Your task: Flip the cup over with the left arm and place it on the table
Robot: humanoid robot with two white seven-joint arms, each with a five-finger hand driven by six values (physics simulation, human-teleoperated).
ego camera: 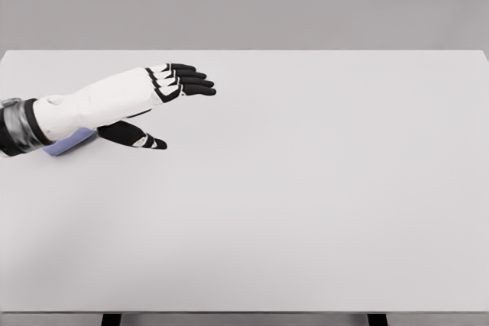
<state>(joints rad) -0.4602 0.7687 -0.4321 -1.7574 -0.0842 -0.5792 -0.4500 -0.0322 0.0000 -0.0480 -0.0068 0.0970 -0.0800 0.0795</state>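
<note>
Over the table's left part, the left hand (157, 101) is extended w/ four black fingers (191, 80) held straight and close together, pointing toward the picture's right; the thumb (137, 137) is splayed below them, apart from the fingers. Nothing is gripped: the hand is released, w/ an open gap between thumb and fingers. White forearm (95, 104) runs back to the left edge of the picture, ending in a dark grey-and-black cuff (elbow side) at approx. mid-height. Beneath the forearm, a small lavender-blue piece of the cup (67, 144) shows just behind the thumb's base; most of it is hidden by the arm, so its orientation (upright vs. on its side) cannot be told, nor whether the arm touches it. It lies on the white table (306, 204) near the left edge. Two dark table legs show at the bottom edge. Grey wall behind the table's far edge.
</note>
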